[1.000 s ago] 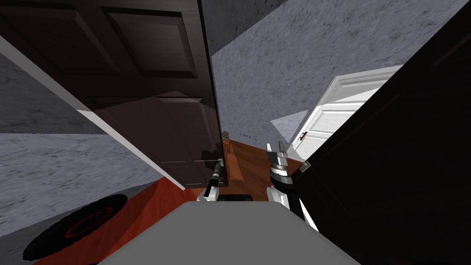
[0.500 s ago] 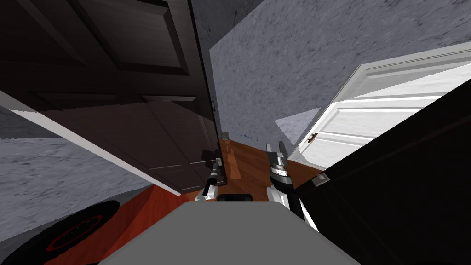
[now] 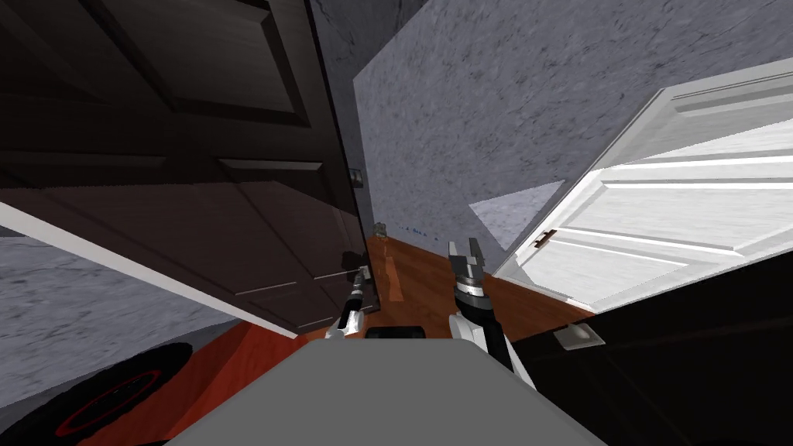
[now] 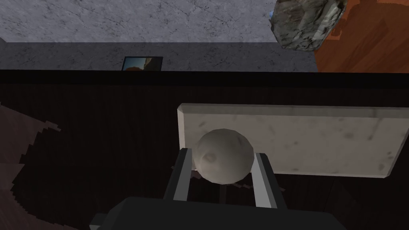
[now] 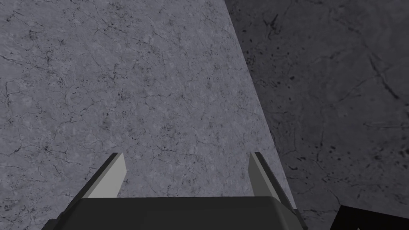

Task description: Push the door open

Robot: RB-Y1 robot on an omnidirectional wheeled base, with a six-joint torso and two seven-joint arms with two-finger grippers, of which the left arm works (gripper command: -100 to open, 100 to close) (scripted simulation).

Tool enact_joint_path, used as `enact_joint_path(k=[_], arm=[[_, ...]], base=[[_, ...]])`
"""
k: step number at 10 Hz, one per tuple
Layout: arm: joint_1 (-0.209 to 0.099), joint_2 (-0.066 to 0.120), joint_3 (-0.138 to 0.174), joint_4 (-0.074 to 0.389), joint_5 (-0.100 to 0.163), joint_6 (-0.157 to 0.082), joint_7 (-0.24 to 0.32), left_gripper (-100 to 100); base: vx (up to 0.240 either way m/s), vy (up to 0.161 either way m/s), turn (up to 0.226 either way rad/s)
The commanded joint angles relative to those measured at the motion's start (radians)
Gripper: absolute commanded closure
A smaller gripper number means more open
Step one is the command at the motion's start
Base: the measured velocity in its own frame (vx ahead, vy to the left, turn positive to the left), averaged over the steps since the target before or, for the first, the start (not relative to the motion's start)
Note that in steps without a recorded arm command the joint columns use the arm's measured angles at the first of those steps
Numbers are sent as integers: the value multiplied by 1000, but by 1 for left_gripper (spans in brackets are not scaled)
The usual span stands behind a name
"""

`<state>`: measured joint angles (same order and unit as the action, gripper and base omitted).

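A dark brown panelled door (image 3: 193, 193) fills the left of the head view, its free edge standing off the grey wall (image 3: 480, 132). My left gripper (image 3: 362, 272) is at that edge, low down. In the left wrist view my left gripper (image 4: 222, 155) is shut on a round grey door knob (image 4: 223, 159), with a finger pressing each side. The knob sits on a pale plate (image 4: 319, 139) fixed to the dark door face (image 4: 80, 139). My right gripper (image 3: 467, 252) hangs open above the wood floor (image 3: 418, 279), clear of the door; its fingers (image 5: 115, 175) hold nothing.
A white panelled door (image 3: 658, 224) stands shut at the right. A dark slab (image 3: 697, 364) lies close by my right side. A black round mat with a red ring (image 3: 101, 395) lies at the lower left. A grey rock-like lump (image 4: 305, 22) sits by the wall's foot.
My head view has moved forward, bringing more of the white door into sight. The dark door's free edge has shifted a little to the left in view. My left gripper stays on the knob.
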<state>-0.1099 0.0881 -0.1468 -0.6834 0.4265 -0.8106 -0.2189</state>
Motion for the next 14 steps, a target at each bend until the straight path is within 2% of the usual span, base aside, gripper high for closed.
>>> enact_joint_path(k=[1, 9, 14], arm=[[-2, 13, 32, 3, 14, -6, -7, 100], [-13, 16, 129, 19, 62, -9, -30, 100], [-17, 12, 173, 26, 83, -10, -41, 100]], base=[[190, -68, 58], [195, -72, 76], [179, -60, 62]])
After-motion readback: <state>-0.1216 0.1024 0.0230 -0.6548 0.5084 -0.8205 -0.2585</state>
